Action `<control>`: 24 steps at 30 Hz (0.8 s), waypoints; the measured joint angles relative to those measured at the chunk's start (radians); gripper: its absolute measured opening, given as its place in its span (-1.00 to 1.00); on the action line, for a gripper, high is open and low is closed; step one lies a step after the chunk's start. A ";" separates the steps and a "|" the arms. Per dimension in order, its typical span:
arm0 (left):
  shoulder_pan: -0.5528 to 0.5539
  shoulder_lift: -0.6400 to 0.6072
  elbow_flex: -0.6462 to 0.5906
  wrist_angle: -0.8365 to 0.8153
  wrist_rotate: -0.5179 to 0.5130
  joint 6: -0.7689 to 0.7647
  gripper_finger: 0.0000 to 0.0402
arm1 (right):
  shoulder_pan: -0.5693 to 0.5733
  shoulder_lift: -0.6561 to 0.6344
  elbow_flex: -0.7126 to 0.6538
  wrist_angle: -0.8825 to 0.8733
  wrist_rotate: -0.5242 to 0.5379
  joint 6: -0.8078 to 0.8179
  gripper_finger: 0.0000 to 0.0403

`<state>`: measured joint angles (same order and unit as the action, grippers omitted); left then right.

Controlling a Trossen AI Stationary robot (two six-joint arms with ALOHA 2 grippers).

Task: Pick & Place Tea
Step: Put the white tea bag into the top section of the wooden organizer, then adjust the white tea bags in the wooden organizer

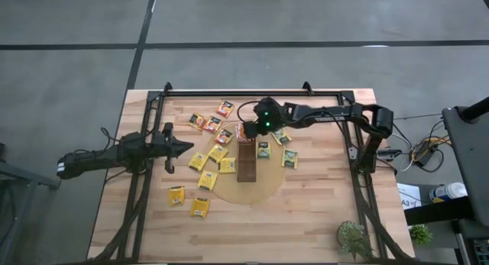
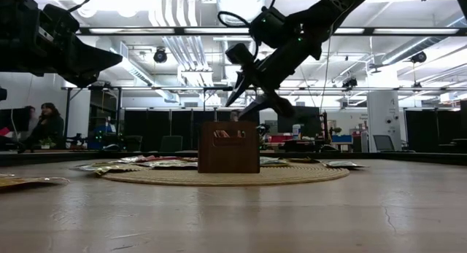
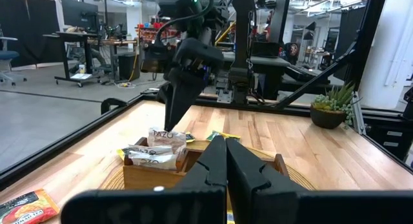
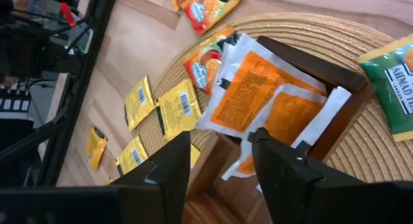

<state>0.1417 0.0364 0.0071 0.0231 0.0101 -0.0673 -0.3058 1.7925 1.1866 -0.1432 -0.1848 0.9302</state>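
The right gripper (image 4: 219, 162) hangs parted just above the tray (image 4: 335, 117), where orange sachets (image 4: 261, 98) lie, seemingly released. Lift straight up so neither finger snags them. The left gripper (image 3: 226, 166) waits closed.

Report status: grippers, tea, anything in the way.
Right gripper open above the tray, orange sachets inside. Left gripper shut, waiting at table's left. Path clear.

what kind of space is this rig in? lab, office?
Most likely a robotics lab or open workshop. The wooden table sits on bare concrete floor; behind it are desks with office chairs, exposed ceiling ducting and strip lights, and a person seated at a workstation.
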 joint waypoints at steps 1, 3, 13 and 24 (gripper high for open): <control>0.000 0.000 0.000 0.000 0.000 0.000 -1.00 | 0.000 -0.005 0.000 0.000 0.000 -0.010 -0.18; 0.000 0.000 0.000 0.000 0.000 0.000 -1.00 | 0.000 -0.016 0.000 0.000 0.000 -0.037 -0.19; 0.000 0.000 0.000 0.000 0.000 0.000 -1.00 | 0.030 -0.045 0.000 0.017 0.001 -0.307 -0.30; 0.000 0.000 0.000 0.000 0.000 0.000 -1.00 | 0.060 -0.045 0.000 0.030 -0.003 -0.672 -0.93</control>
<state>0.1413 0.0364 0.0071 0.0227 0.0101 -0.0673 -0.2459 1.7477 1.1866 -0.1131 -0.1882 0.2577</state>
